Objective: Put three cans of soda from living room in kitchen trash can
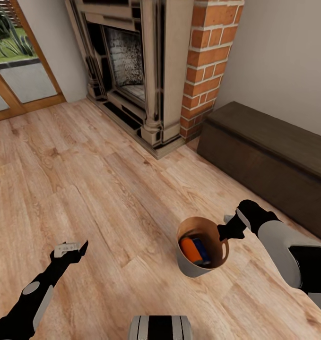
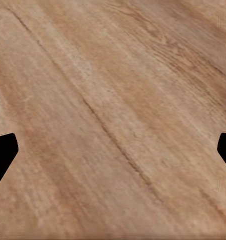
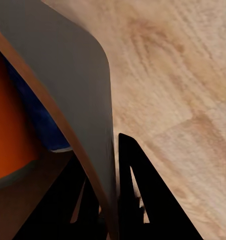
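Inside the tash can (image 1: pixel 187 269), gripped by the right jaws (image 1: pixel 225 234): 1 orange can (image 1: pixel 188 250), 1 blue can (image 1: pixel 201 249); left jaws (image 1: pixel 75 249) released.

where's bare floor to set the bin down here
Bare planks run from the left tool up to the fireplace and glass door. It is tighter on the right: the bin, held by the right tool, sits near the dark bench.
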Controlling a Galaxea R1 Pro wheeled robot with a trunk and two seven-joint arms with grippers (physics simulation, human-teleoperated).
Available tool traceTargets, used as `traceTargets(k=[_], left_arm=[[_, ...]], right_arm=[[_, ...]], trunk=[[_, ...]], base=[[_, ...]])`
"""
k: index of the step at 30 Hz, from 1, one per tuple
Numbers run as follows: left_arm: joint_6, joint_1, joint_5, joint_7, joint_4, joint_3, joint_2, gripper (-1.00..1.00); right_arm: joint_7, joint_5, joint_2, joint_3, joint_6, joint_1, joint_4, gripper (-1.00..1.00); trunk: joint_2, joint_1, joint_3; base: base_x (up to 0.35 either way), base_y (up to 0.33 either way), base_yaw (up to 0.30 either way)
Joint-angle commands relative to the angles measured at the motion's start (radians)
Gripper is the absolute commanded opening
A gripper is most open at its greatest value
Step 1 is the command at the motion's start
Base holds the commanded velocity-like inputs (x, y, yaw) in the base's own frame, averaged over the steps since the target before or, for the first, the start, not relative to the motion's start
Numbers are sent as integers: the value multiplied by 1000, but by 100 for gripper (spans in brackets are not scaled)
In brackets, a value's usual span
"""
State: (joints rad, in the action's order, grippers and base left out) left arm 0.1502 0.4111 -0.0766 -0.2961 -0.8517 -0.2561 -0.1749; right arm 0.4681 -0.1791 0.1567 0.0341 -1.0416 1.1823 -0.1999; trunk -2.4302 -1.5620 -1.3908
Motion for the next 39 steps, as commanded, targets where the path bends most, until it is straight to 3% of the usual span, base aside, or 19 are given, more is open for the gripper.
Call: traceTargets(k=[1,8,15,21,37,38,39], left_arm=[[0,0,0,0,0,0,0,100],[0,0,-1,0,2,0,0,100],[0,0,0,0,3,0,0,100],[-1,0,1,0,12,1,0,100],[0,0,-2,0,45,1,0,100],[0,0,-2,0,45,1,0,100],[1,0,-2,0,45,1,0,100]], right_arm=[[3,29,0,-8,-6,0,1,-100],[3,29,0,-8,-6,0,0,-100],[2,29,0,-8,-6,0,-1,-100],[1,27,1,-8,-6,0,-1,-100],[0,26,1,-8,-6,0,-3,-100],[0,26,1,-8,-6,0,-3,100],[0,26,1,-8,-6,0,-3,100]], trunk=[[-7,-4,-3],[-21,-11,-9],[-70,-38,-31],[-71,-41,-55],[-71,-41,-55],[-71,-41,-55],[-71,-41,-55]], base=[[0,0,0],[0,0,0],[0,0,0],[0,0,0],[0,0,0],[0,0,0],[0,0,0]])
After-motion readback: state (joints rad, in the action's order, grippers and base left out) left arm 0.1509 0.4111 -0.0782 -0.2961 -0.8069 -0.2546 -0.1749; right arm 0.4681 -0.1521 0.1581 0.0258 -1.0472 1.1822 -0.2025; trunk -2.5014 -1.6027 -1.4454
